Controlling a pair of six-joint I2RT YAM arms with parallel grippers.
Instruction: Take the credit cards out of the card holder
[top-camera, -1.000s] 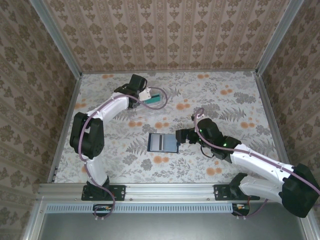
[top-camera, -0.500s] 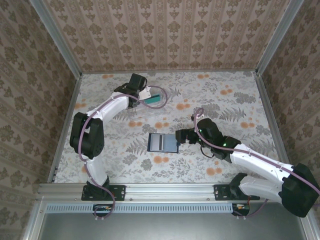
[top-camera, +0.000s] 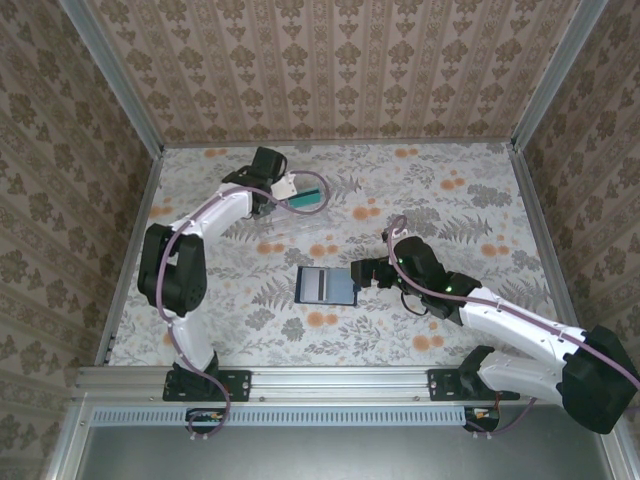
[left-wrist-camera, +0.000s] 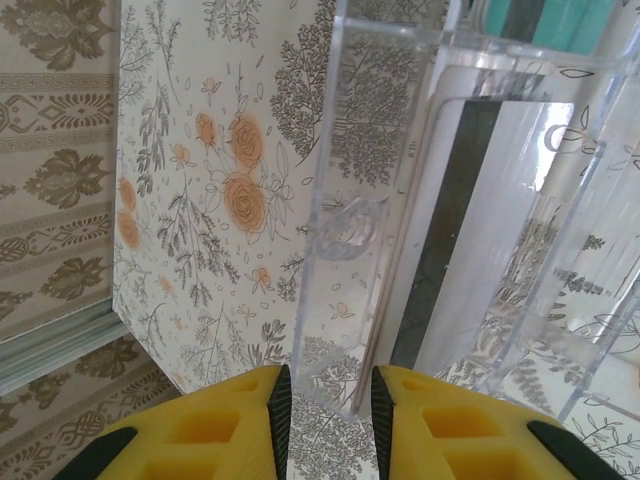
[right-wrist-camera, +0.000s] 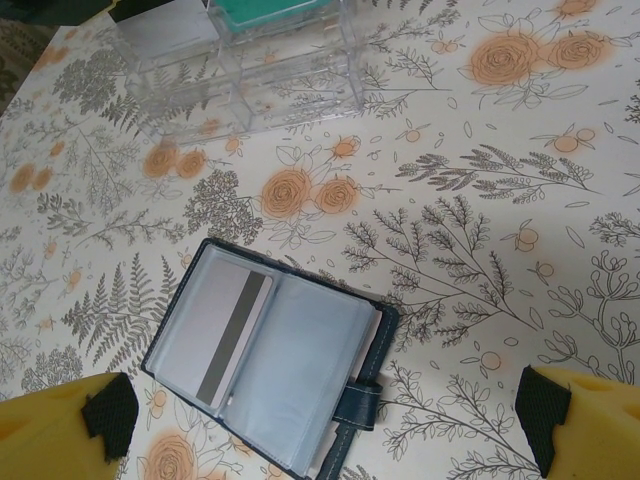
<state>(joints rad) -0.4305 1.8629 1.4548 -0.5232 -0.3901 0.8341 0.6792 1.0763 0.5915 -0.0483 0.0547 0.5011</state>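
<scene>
The wallet (top-camera: 327, 285) lies open mid-table; a card (right-wrist-camera: 222, 335) sits in its left half; the box (top-camera: 300, 222) lies behind it.

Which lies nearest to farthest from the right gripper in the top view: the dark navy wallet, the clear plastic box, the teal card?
1. Dark navy folding card holder, open, just left of the right gripper.
2. Clear plastic rectangular box, farther up-left.
3. Teal-green credit card, farthest, by the left gripper.

A staged test enclosure: wallpapered walls (top-camera: 330, 60) with metal corner posts (top-camera: 110, 75) boxing in a floral-covered table (top-camera: 480, 200).
</scene>
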